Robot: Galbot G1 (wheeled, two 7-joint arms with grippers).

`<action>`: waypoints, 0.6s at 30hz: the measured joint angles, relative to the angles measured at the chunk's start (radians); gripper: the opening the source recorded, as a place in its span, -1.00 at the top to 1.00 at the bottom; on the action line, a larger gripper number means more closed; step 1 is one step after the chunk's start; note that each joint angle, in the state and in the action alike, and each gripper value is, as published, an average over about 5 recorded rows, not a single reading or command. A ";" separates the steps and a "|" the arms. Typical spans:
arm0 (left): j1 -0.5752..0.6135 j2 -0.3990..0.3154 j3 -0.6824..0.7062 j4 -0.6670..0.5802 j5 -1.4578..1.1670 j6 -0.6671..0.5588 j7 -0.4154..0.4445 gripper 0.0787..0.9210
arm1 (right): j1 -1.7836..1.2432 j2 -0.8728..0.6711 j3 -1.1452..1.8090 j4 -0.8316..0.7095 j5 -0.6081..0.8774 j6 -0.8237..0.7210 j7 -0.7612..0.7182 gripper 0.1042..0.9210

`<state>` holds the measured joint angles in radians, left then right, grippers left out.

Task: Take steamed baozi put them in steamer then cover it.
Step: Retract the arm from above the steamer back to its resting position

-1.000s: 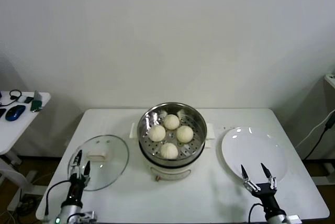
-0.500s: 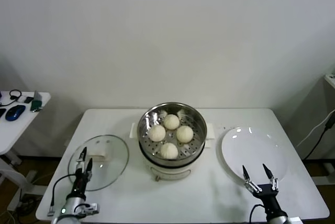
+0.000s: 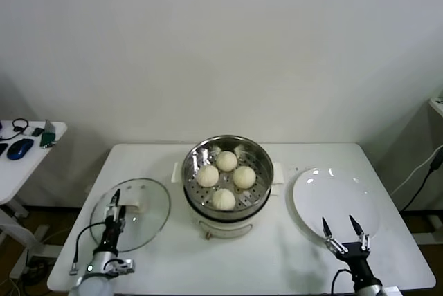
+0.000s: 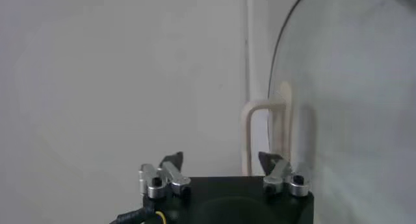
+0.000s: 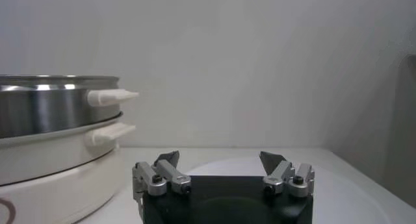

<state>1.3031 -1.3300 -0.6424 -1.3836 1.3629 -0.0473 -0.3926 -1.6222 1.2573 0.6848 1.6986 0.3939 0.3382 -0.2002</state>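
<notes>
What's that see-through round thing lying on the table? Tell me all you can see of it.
It is the cover, a round clear glass lid with a thin metal rim and a cream-white rectangular handle at its centre. It lies flat on the white table, handle up, on the robot's left of the steamer and apart from it. The left gripper hovers at its handle, not visibly gripping it.
</notes>
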 measured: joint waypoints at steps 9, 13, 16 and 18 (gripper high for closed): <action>-0.021 -0.002 -0.001 0.041 0.005 -0.007 -0.008 0.10 | 0.004 0.005 0.002 -0.002 -0.002 0.003 -0.001 -0.76; -0.023 -0.002 -0.006 0.059 0.007 -0.014 -0.016 0.37 | 0.006 0.008 0.001 -0.003 -0.004 0.004 -0.002 -0.76; -0.025 -0.002 -0.008 0.069 0.008 -0.017 -0.020 0.57 | 0.009 0.010 0.000 -0.003 -0.007 0.004 -0.002 -0.76; -0.028 -0.003 -0.008 0.072 0.008 -0.019 -0.021 0.71 | 0.010 0.011 -0.001 -0.002 -0.009 0.004 -0.002 -0.76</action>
<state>1.2748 -1.3329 -0.6503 -1.3115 1.3706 -0.0664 -0.4141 -1.6122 1.2684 0.6839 1.6963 0.3850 0.3422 -0.2026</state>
